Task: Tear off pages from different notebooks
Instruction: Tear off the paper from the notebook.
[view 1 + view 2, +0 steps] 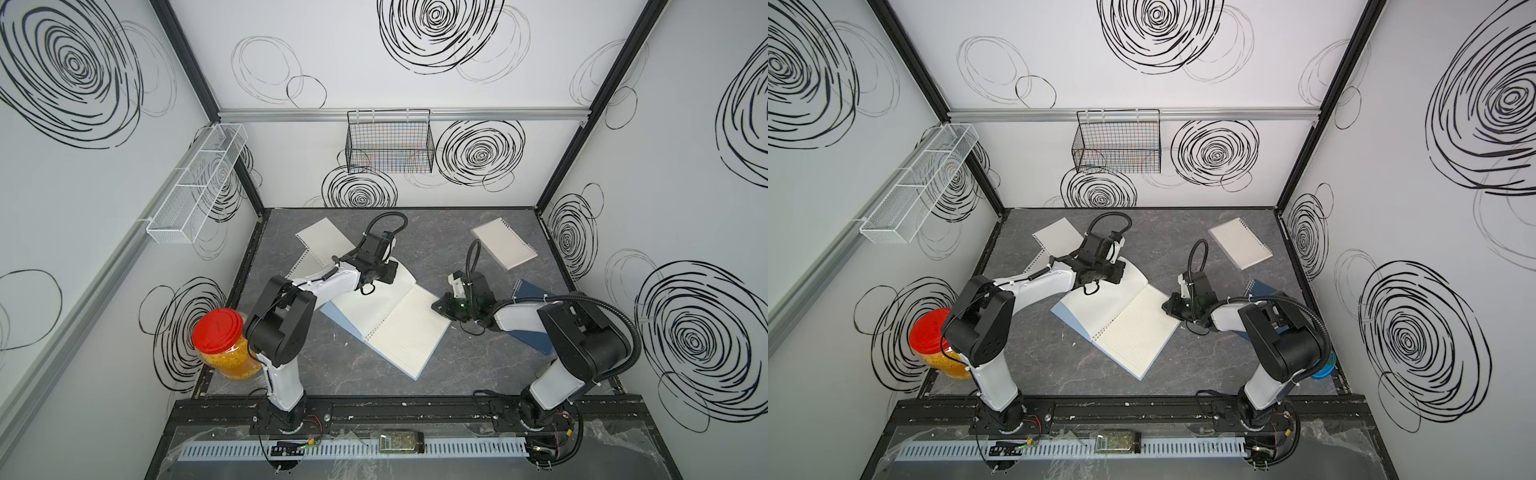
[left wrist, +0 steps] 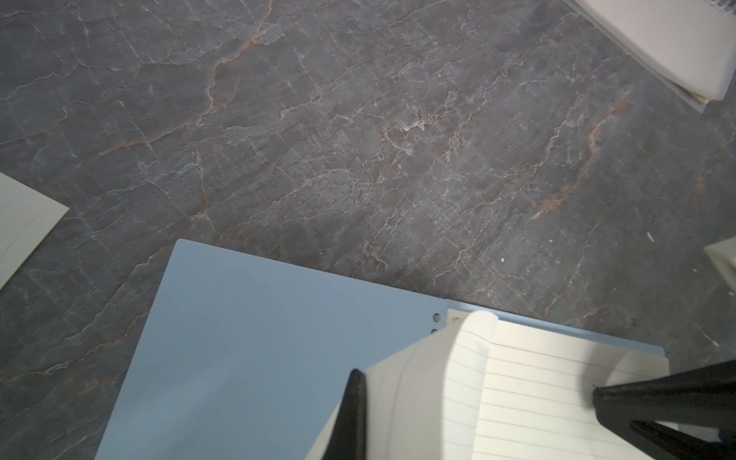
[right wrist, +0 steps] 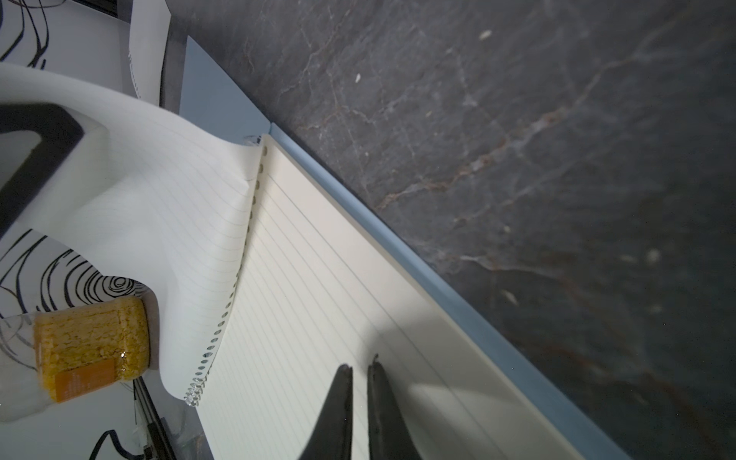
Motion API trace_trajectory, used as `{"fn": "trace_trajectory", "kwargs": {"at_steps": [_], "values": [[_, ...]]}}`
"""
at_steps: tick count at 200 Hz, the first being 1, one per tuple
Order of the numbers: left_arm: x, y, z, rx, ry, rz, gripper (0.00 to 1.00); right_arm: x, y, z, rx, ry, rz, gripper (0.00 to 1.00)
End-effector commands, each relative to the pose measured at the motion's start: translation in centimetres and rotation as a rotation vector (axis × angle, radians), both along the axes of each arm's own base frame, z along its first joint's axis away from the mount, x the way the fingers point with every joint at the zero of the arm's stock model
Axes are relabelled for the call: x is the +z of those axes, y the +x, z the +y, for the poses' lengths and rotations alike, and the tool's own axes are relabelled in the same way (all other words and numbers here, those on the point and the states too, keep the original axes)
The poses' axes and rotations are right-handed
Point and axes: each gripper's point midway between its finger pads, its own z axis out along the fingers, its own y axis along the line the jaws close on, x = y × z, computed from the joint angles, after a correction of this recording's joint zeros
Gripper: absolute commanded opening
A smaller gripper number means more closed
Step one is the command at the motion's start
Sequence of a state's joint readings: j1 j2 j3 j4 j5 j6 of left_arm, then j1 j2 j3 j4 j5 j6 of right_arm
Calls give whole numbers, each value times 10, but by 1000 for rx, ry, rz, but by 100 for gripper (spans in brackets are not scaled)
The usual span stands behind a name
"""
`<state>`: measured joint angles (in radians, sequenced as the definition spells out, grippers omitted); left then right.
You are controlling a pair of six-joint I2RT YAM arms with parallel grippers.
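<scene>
In both top views the open blue notebook [image 1: 399, 328] lies mid-table, spine running diagonally from near-left to far-right. Left wrist: left gripper [image 2: 474, 392] clamps the curled page [image 2: 434, 358]. Right wrist: right gripper [image 3: 360, 368], nearly closed, rests on the lined sheet.

White walls [image 1: 332, 62] with black scribbled swirls stand around a dark gray stone-look table [image 1: 316, 365]. A black wire basket [image 1: 390, 143] hangs at the back. A white mesh shelf [image 1: 199, 183] hangs on one side.
</scene>
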<state>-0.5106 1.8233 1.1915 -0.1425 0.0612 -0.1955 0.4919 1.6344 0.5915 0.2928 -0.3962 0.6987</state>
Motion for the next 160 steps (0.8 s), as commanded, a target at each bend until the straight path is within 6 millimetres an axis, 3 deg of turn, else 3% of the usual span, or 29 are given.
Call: {"fn": "trace_trajectory", "kwargs": {"at_steps": [1,46,78,108,160], "values": [[27,1,-4,17,-8,-31,0,9,2,4,48,-78,-31,16],[37,-6,-10,-3,-22,-33,0,17,17,15,108,-221,-93,21],[45,-1,-16,-26,-20,-32,0,18,26,8,122,-343,-115,36],[50,5,-24,-45,-20,-32,0,5,30,4,126,-349,-77,37],[52,14,-47,-108,2,-31,0,-14,33,-24,20,-360,6,37]]}}
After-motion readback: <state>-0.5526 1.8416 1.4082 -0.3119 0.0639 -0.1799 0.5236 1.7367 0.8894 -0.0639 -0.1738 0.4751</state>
